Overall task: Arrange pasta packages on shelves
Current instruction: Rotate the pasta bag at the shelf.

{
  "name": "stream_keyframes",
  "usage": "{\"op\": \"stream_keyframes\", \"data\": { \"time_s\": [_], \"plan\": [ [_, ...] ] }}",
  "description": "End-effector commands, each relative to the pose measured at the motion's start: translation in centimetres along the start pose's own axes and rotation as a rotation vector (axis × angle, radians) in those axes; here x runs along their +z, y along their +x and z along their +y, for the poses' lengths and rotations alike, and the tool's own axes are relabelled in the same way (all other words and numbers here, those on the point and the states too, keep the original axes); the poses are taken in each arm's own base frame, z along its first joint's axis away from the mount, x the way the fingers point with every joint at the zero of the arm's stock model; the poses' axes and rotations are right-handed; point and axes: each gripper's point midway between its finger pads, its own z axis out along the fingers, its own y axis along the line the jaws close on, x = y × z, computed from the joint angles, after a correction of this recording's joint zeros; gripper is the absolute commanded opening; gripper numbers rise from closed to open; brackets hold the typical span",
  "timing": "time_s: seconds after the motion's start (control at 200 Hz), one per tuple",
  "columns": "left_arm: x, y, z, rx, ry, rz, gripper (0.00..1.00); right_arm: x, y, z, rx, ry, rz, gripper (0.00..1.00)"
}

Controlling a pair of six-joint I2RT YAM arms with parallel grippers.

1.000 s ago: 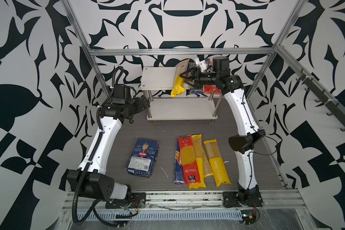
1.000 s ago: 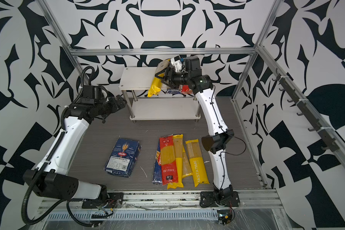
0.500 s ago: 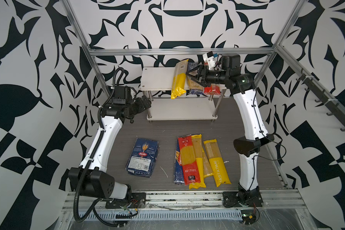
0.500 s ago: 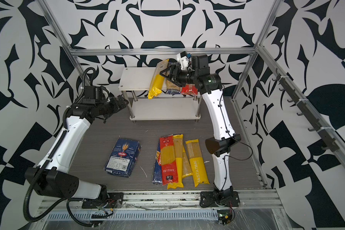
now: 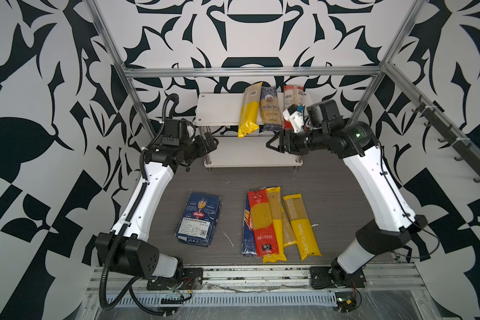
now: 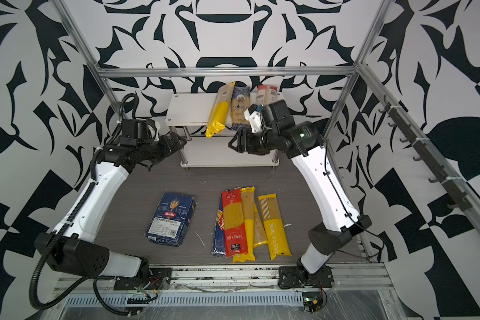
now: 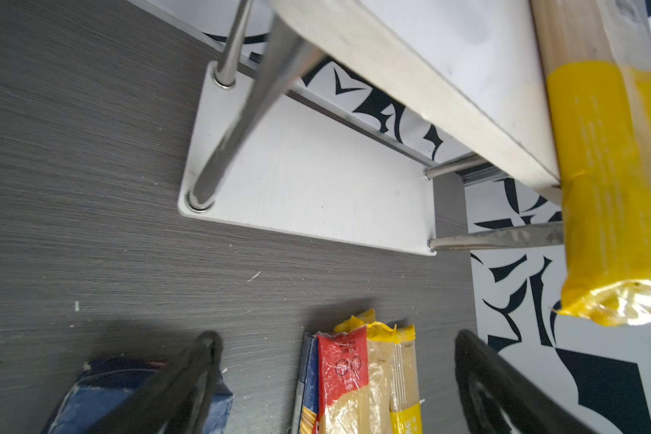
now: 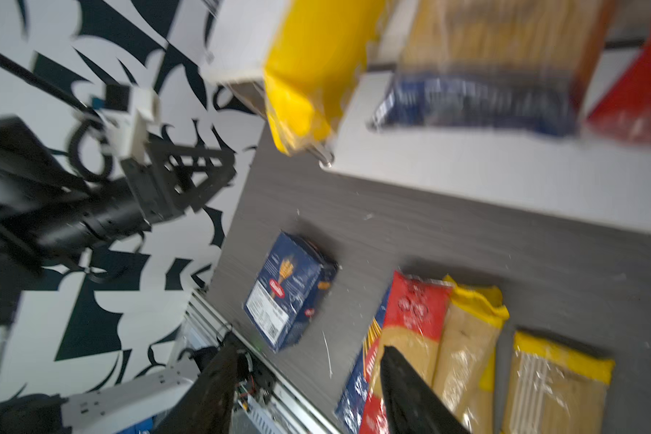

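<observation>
- Pasta packs (image 5: 270,110): three on top of rack (image 5: 219,109), 12 o'clock; five-bag heap (image 5: 263,221) at 6, Barilla pack (image 5: 198,219) at 7, on table (image 5: 330,188).
- Right gripper (image 5: 271,144), 1 o'clock, before rack: jaws half apart, empty.
- Left gripper (image 5: 209,141), 11 o'clock, by rack's front post (image 7: 241,120): jaws wide, empty.
- Risk: yellow bag (image 5: 249,113) overhangs rack's front edge; a brush from Right gripper likely tips it off.
- Risk: heap bags overlap, film looks slick; pulling one may drag neighbours.
- Risk: Left gripper could bump post, shift rack.
- Surface: dark grey wood-grain, white flecks. Room: patterned walls (image 5: 39,83), aluminium frame (image 5: 250,72).
</observation>
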Motion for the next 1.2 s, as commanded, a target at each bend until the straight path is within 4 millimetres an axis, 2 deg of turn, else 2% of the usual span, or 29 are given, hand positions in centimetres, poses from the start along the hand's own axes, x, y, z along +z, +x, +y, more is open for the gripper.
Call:
{"op": "stream_keyframes", "data": {
  "time_s": [0.0,0.19,0.365,0.465,0.755,0.83,0.97,1.2],
  "plan": [
    [0.5,-0.5,-2.1,0.021,0.050,-0.003,0.99,-1.4,1.9,-3.0,0.030,0.118,-0.046,0.64],
    [1.9,-2.4,-4.9,0.047,0.095,-0.027,0.99,-1.2,8.1,-6.8,0.114,0.210,0.035,0.64],
    [3.8,-3.6,-7.6,0.082,0.122,-0.038,0.99,-0.6,11.9,-8.6,0.175,0.238,0.061,0.64],
    [4.9,-3.8,-8.8,0.093,0.135,-0.038,0.99,-0.7,13.0,-9.3,0.190,0.257,0.061,0.63],
    [7.0,-3.6,-11.5,0.112,0.176,-0.013,0.99,-1.0,13.8,-10.1,0.195,0.279,0.059,0.62],
    [7.1,-3.3,-11.5,0.114,0.166,0.000,0.99,-1.0,14.0,-10.2,0.192,0.284,0.063,0.62],
    [6.7,-2.4,-9.4,0.142,0.088,0.009,0.99,-0.7,14.8,-11.6,0.184,0.351,0.103,0.66],
    [3.5,-1.5,-6.2,0.182,-0.042,-0.031,0.99,2.1,17.3,-13.0,0.177,0.413,0.206,0.69]
  ]
}}
